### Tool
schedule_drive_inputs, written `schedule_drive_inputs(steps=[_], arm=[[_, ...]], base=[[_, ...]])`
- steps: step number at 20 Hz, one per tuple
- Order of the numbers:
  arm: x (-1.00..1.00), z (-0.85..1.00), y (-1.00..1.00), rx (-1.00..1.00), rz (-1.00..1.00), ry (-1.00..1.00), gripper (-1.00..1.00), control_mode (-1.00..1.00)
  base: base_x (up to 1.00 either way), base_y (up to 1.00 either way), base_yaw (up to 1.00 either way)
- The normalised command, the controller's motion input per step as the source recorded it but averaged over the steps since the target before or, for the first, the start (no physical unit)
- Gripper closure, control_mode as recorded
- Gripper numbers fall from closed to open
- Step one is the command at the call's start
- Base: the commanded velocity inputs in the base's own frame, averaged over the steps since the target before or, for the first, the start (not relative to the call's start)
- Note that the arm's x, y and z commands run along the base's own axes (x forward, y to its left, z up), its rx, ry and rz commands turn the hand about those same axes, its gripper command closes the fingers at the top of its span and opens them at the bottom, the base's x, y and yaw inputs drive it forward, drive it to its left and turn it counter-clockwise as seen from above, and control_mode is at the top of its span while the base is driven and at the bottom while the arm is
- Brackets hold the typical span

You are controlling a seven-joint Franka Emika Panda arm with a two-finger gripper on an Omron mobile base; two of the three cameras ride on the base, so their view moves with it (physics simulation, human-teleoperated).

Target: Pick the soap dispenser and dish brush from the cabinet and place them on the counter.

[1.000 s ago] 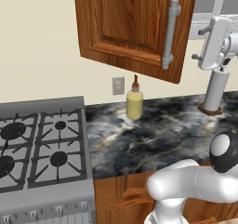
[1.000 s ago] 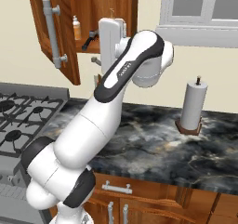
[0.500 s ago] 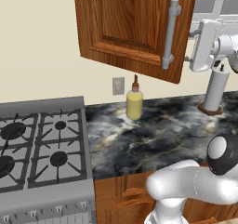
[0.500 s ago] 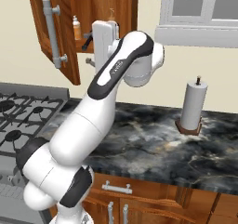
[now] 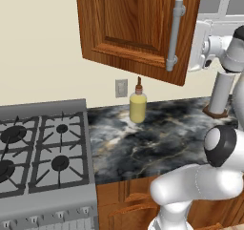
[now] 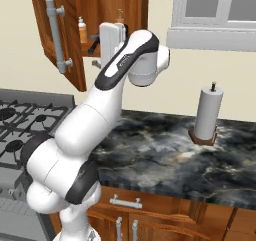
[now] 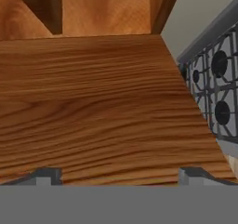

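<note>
The cabinet [image 6: 107, 0] hangs open, its door [image 5: 138, 28] swung out over the counter [image 5: 157, 138]. On its shelf stand a small orange bottle [image 6: 82, 30] and a dark handle that may be the dish brush [image 6: 93, 46]. A pump top, likely the soap dispenser [image 6: 120, 15], peeks above my white hand. My gripper [image 6: 99, 55] is level with the shelf at the cabinet's mouth, open and holding nothing. The hand view has the fingertips [image 7: 46, 174] wide apart before a broad wooden face of the cabinet [image 7: 102, 102].
A yellow squeeze bottle [image 5: 137, 106] stands on the counter by the wall outlet. A paper towel holder [image 6: 207, 116] is at the counter's back right. The stove [image 5: 40, 148] lies to the left. The door's grey bar handle [image 6: 56, 35] juts out beside my hand.
The hand has moved left, closer to the open cabinet and its door. The jaws stayed open.
</note>
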Motion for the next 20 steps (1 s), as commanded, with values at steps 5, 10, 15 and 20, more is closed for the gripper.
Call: schedule_drive_inputs(steps=[5, 10, 15, 20], arm=[[0.19, 0.0, 0.26, 0.0, 0.06, 0.01, -1.0, -1.0], [-0.05, 0.02, 0.32, 0.0, 0.05, 0.0, -1.0, -1.0], [-0.17, 0.01, 0.49, 0.0, 0.07, 0.0, -1.0, -1.0], [-0.23, 0.0, 0.67, 0.0, 0.06, 0.0, -1.0, -1.0]], base=[[0.0, 0.0, 0.0], [0.0, 0.0, 0.0], [0.0, 0.0, 0.0], [0.0, 0.0, 0.0]])
